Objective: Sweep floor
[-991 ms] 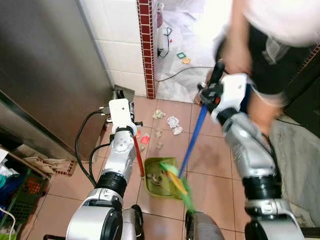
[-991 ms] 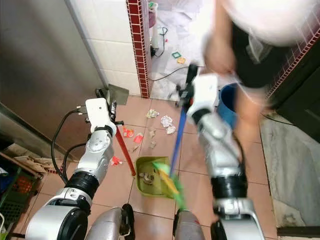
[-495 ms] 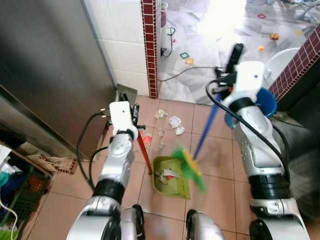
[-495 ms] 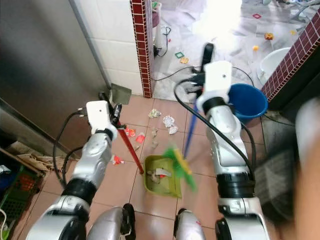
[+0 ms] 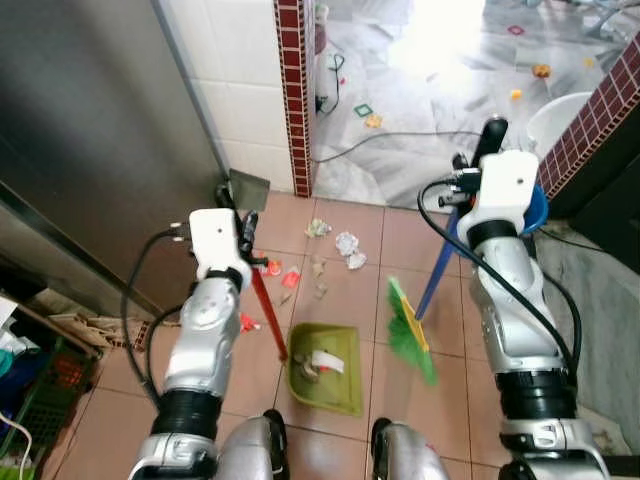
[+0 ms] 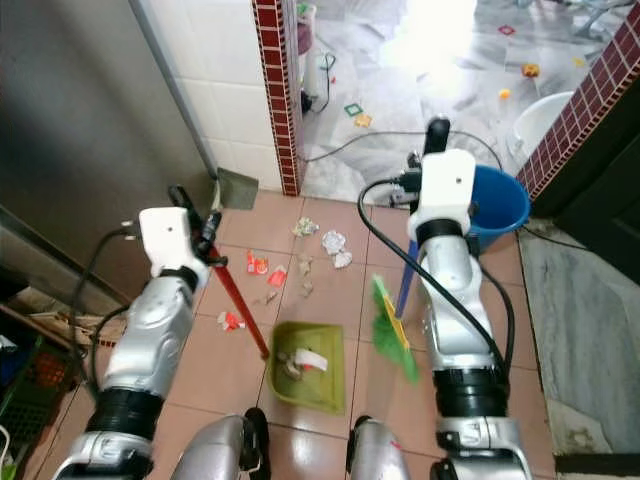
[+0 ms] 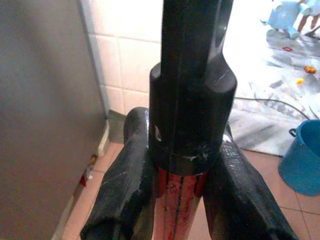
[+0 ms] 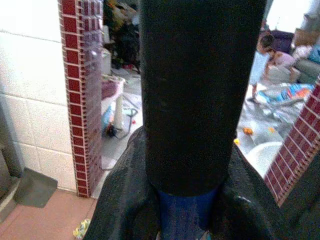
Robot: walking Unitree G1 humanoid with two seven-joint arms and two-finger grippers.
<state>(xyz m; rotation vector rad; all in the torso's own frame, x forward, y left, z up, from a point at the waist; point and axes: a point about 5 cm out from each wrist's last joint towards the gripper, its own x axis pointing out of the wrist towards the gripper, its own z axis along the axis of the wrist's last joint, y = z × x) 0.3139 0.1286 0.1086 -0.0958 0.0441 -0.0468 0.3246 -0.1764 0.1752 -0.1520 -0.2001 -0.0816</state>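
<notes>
green dustpan (image 5: 327, 368), broom (image 5: 410, 335), scattered litter (image 5: 347, 246)

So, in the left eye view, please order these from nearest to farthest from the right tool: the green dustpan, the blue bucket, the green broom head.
1. The blue bucket, just beside the right tool, on its right.
2. The green broom head, lower down on the tiles, below the tool.
3. The green dustpan, farthest, toward the robot's left, near its feet.
</notes>
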